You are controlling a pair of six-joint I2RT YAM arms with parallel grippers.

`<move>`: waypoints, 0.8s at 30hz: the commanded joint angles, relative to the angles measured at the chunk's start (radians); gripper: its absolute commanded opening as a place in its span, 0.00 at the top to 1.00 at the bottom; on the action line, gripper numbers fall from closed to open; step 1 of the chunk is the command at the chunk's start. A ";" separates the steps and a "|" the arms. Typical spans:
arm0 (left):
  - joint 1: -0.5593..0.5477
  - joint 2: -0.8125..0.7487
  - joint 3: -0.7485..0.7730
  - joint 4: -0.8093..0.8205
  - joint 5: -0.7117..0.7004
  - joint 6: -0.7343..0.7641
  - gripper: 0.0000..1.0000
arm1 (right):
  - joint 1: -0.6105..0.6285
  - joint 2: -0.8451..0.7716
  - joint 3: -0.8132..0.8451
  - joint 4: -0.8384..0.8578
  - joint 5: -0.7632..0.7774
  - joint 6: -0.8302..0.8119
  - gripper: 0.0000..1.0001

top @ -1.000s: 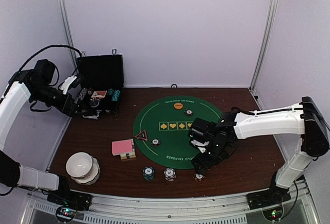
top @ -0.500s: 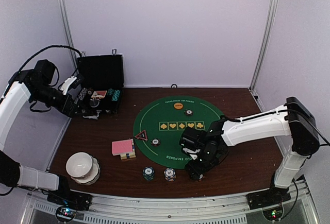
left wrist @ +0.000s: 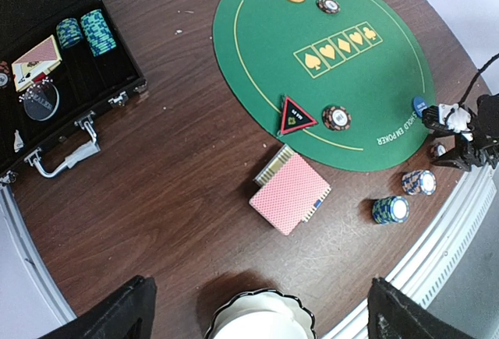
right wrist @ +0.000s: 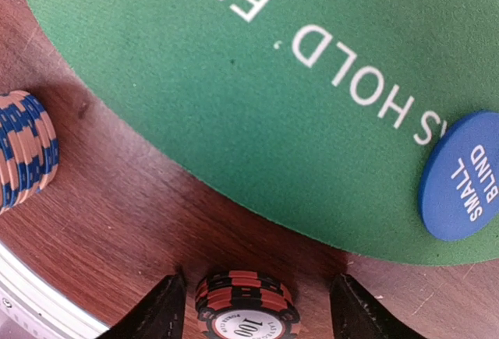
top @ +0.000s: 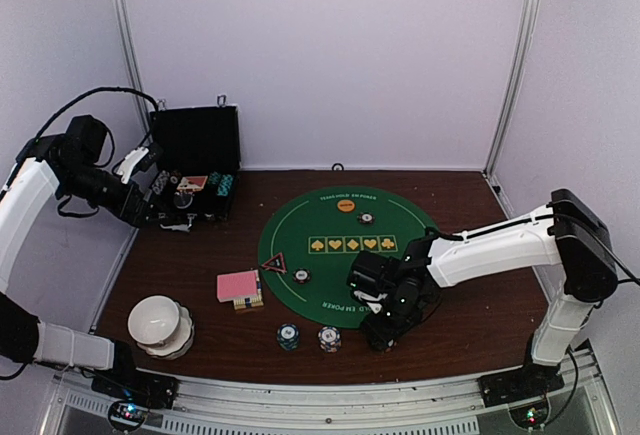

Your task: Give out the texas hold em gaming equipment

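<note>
Jaws of right claw [right wrist: 249,316] stand apart, one finger each side of a short red stack [right wrist: 248,308] of chips, not yet gripping it. That stack sits on the table [right wrist: 156,230], just off the mat [right wrist: 234,82], close to the rail [right wrist: 31,308]. Blue button [right wrist: 464,175] lies on the mat beyond, and a blue-striped stack [right wrist: 23,148] is off to one side. Closing off-centre or too high could shear the stack and scatter chips toward the rail. Left claw [left wrist: 257,304], also apart and empty, hangs far off near the case [left wrist: 47,4]

Open black case [top: 195,140] far left — white bowl stack [top: 160,323] near-left.
</note>
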 commanded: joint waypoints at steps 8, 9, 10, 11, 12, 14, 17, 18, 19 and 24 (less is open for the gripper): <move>0.007 -0.003 0.032 0.008 0.007 0.006 0.02 | 0.007 -0.003 -0.015 -0.002 0.002 -0.005 0.48; 0.007 -0.003 0.032 0.008 0.007 0.005 0.02 | 0.007 -0.004 -0.015 -0.002 0.001 -0.005 0.50; 0.007 -0.003 0.032 0.007 0.007 0.006 0.02 | 0.007 -0.007 -0.015 -0.006 -0.001 -0.006 0.53; 0.007 -0.003 0.032 0.008 0.007 0.006 0.02 | 0.007 -0.012 -0.014 -0.008 -0.001 -0.006 0.55; 0.007 -0.003 0.032 0.007 0.007 0.005 0.02 | 0.007 -0.018 -0.012 -0.013 -0.001 -0.008 0.58; 0.007 0.000 0.032 0.007 0.007 0.006 0.02 | 0.007 -0.030 -0.003 -0.029 -0.002 -0.009 0.60; 0.007 0.001 0.032 0.008 0.008 0.004 0.03 | 0.007 -0.049 0.020 -0.059 -0.003 -0.013 0.61; 0.007 0.000 0.033 0.008 0.009 0.005 0.02 | 0.007 -0.055 0.029 -0.070 -0.004 -0.015 0.61; 0.007 0.001 0.033 0.006 0.009 0.005 0.02 | 0.007 -0.059 0.040 -0.081 -0.004 -0.018 0.61; 0.007 -0.001 0.031 0.007 0.008 0.006 0.02 | 0.007 -0.074 0.077 -0.133 -0.008 -0.030 0.62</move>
